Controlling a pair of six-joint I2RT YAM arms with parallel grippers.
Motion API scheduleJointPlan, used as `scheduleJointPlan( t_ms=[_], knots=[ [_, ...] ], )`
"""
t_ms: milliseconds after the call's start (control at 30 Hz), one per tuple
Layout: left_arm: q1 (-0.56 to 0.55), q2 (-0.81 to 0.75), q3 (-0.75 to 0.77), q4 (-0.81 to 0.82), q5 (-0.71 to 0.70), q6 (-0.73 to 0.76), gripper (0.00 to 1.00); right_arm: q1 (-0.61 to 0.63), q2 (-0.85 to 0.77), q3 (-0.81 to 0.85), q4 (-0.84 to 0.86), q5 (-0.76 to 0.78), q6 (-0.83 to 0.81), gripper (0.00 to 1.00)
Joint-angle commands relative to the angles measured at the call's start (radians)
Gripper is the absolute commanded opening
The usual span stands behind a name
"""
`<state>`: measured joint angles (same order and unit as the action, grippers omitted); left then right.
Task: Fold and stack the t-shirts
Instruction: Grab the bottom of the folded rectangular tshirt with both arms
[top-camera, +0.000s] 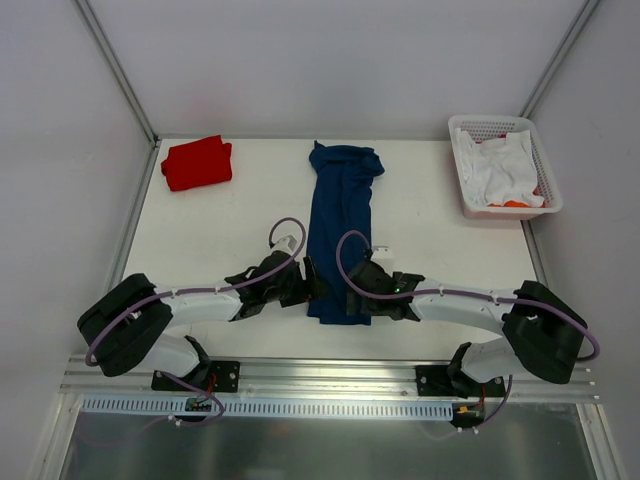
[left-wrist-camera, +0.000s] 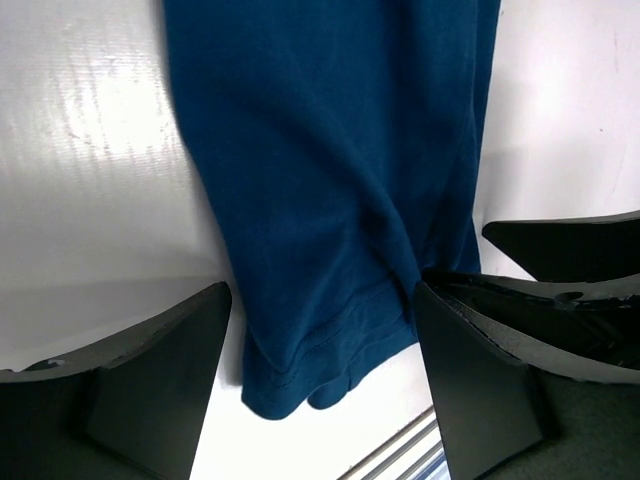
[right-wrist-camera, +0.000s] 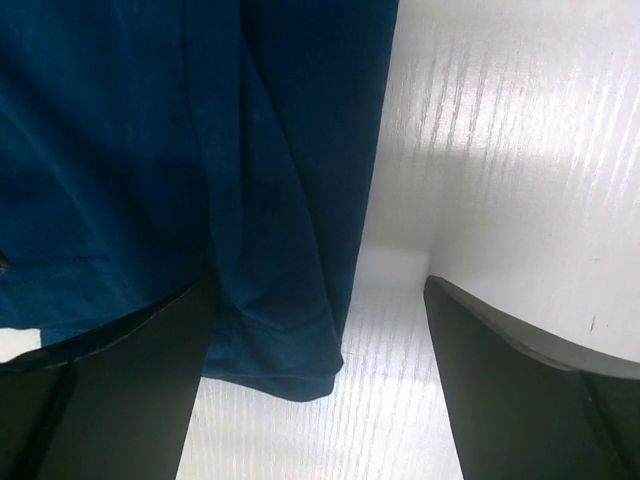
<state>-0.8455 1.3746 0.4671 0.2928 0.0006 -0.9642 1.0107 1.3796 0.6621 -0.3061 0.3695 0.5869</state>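
The navy blue t-shirt (top-camera: 342, 225) lies folded lengthwise into a long strip down the middle of the table, print hidden. Its near hem (left-wrist-camera: 300, 370) sits between the fingers of my left gripper (left-wrist-camera: 320, 385), which stands open at the strip's near-left corner (top-camera: 312, 282). My right gripper (right-wrist-camera: 320, 390) is open too, low over the near-right hem corner (right-wrist-camera: 290, 350), close beside the left one (top-camera: 352, 292). Neither pair of jaws presses the cloth. The red t-shirt (top-camera: 197, 162) rests folded at the back left.
A white plastic basket (top-camera: 470, 195) at the back right holds white cloth (top-camera: 505, 165) with a bit of orange. The table's near edge and metal rail (left-wrist-camera: 400, 450) run just in front of the shirt's hem. Frame posts stand at the back corners.
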Motion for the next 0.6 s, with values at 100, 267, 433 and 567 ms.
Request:
scheduleJointPlan(
  t_ms=[100, 267, 433, 567],
  knots=[
    [-0.021, 0.064, -0.016, -0.1, 0.021, -0.002, 0.69, 0.006, 0.041, 0.028, 0.045, 0.006, 0.016, 0.86],
    [-0.021, 0.076, -0.013, -0.095, 0.022, -0.001, 0.58, 0.009, 0.068, 0.036, 0.064, -0.003, 0.013, 0.69],
    [-0.023, 0.078, -0.01, -0.093, 0.029, 0.001, 0.34, 0.012, 0.081, 0.045, 0.061, 0.002, 0.019, 0.37],
    [-0.023, 0.078, -0.008, -0.093, 0.035, 0.004, 0.2, 0.014, 0.082, 0.054, 0.041, 0.009, 0.022, 0.08]
  ],
)
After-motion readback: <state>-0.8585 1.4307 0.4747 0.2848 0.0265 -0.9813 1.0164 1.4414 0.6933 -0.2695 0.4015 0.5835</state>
